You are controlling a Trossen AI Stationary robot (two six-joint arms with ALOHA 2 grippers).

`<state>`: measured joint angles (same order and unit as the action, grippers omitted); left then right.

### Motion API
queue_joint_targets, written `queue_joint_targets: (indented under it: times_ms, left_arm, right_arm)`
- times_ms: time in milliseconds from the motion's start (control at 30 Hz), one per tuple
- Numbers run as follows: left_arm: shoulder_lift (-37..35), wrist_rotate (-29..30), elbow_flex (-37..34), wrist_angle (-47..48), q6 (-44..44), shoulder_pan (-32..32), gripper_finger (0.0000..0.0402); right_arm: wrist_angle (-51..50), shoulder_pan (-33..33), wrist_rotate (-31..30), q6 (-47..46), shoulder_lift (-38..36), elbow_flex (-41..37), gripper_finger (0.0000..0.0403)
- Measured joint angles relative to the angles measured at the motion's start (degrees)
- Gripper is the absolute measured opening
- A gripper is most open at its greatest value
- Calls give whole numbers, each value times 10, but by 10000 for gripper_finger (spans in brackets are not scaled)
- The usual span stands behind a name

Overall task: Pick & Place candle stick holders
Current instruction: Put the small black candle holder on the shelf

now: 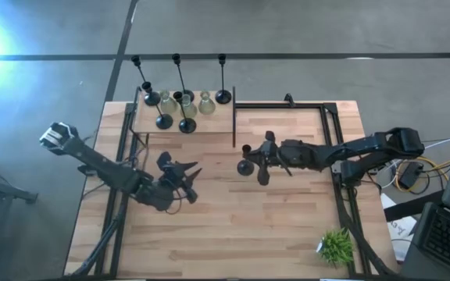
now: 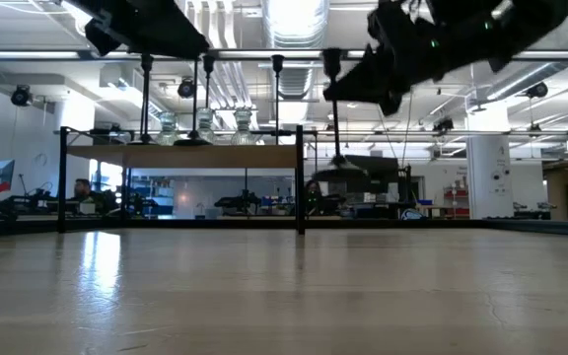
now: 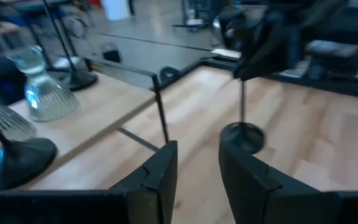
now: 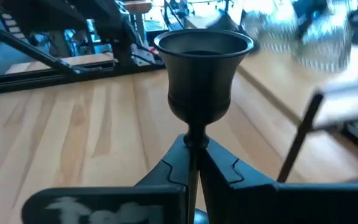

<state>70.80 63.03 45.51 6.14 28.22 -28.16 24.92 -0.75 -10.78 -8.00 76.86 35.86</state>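
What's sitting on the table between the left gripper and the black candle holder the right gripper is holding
Nothing: the high view shows bare wood between the left gripper and the black candle holder pinched by the right gripper.

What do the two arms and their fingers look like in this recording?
Both arms are dark, jointed and slim. The left arm has a pale, whitish block at its outer end. The left gripper has two flat black fingers with stepped notches on their inner edges; the right gripper looks alike.
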Motion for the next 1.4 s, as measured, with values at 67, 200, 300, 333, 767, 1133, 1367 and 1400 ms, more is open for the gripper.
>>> queue_joint_targets:
  times_ms: [67, 200, 300, 333, 767, 1133, 1367, 1400]
  left_arm:
    - [27, 17, 17, -1, -3, 5, 118]
    - [80, 6, 59, -2, -29, 21, 117]
    - [115, 4, 94, -23, -59, 30, 117]
    - [125, 4, 102, -35, -72, 32, 117]
    - [168, -73, 120, -202, -175, 79, 117]
    - [169, -117, 120, -225, -181, 91, 118]
    - [169, -131, 120, -257, -213, 94, 118]
    - [169, -132, 120, -259, -216, 94, 118]
  right_arm:
    - [-21, 14, -7, 15, -4, 26, 11]
    - [-19, 38, -5, 46, 3, 71, 11]
    - [-21, 46, 14, 60, 16, 92, 11]
    - [-22, 47, 20, 63, 22, 98, 11]
    - [-12, 49, 23, 84, 49, 126, 11]
    - [14, 49, 41, 90, 49, 126, 11]
    - [19, 49, 55, 86, 49, 126, 11]
    - [19, 49, 55, 86, 49, 126, 11]
